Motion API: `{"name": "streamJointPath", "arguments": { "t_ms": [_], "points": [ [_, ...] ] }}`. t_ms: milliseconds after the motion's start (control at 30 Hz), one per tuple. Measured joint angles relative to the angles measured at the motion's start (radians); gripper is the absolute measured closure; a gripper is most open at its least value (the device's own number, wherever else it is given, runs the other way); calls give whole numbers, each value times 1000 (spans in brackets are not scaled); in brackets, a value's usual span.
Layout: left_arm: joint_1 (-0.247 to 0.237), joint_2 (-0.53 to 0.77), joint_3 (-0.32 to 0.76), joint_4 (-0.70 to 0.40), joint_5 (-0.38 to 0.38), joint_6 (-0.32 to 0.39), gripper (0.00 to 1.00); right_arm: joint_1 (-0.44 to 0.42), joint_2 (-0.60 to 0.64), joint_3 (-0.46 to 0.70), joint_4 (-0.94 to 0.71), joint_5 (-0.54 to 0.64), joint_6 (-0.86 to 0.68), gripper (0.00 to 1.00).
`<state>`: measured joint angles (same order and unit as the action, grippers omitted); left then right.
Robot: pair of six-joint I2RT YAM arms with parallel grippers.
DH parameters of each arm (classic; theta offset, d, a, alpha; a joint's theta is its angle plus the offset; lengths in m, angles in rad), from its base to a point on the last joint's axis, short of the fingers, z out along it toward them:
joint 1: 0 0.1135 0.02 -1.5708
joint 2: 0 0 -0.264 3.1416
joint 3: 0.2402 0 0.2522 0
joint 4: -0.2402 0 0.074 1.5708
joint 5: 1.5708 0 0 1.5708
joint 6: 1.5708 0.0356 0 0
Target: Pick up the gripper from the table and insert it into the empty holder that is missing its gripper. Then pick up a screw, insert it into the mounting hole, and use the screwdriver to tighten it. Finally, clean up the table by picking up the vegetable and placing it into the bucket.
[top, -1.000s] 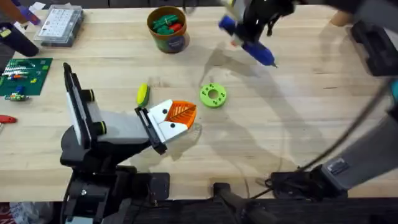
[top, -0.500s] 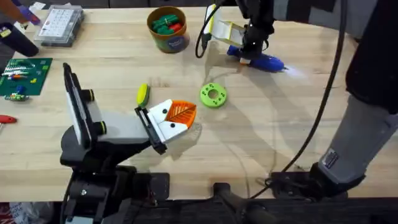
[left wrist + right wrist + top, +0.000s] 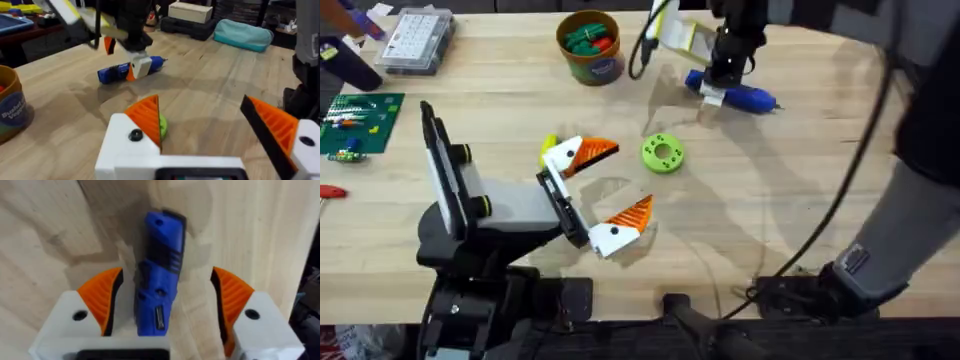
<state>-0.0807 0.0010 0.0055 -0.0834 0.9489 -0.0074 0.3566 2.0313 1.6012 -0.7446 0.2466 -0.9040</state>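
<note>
On the far left of the light wooden desk (image 3: pixel 790 190) lie a green circuit board (image 3: pixel 358 122) and, behind it, a clear plastic compartment box (image 3: pixel 416 40). Next comes the left tool (image 3: pixel 597 192) with white fingers and orange ribbed pads, well above the desk and wide open with nothing between the pads. The small yellow-green oval vegetable (image 3: pixel 549 149) lies on the desk just beside the farther finger (partly hidden by it). At the far edge stands the round orange-yellow bucket (image 3: pixel 590 46) with a dark blue label; green and red pieces are inside it. Further right, a lime-green flat ring with holes (image 3: pixel 663 153) lies near the middle, between the left tool and the screwdriver. The stubby blue screwdriver (image 3: pixel 738 95) lies flat on the desk behind the ring. The right tool (image 3: pixel 718 85) is directly over its rear end, open, its orange pads (image 3: pixel 101 297) on both sides of the blue body and not touching it.
</note>
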Motion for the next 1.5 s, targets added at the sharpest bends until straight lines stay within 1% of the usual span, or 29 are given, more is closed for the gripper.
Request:
{"name": "streamJointPath", "arguments": {
  "t_ms": [367, 1500],
  "points": [
    [0, 0, 0, 0, 0, 0, 13, 91, -295, 2, -213, 0, 200, 5],
    [0, 0, 0, 0, 0, 0, 13, 91, -296, 2, -213, 0, 201, 5]
  ]
}}
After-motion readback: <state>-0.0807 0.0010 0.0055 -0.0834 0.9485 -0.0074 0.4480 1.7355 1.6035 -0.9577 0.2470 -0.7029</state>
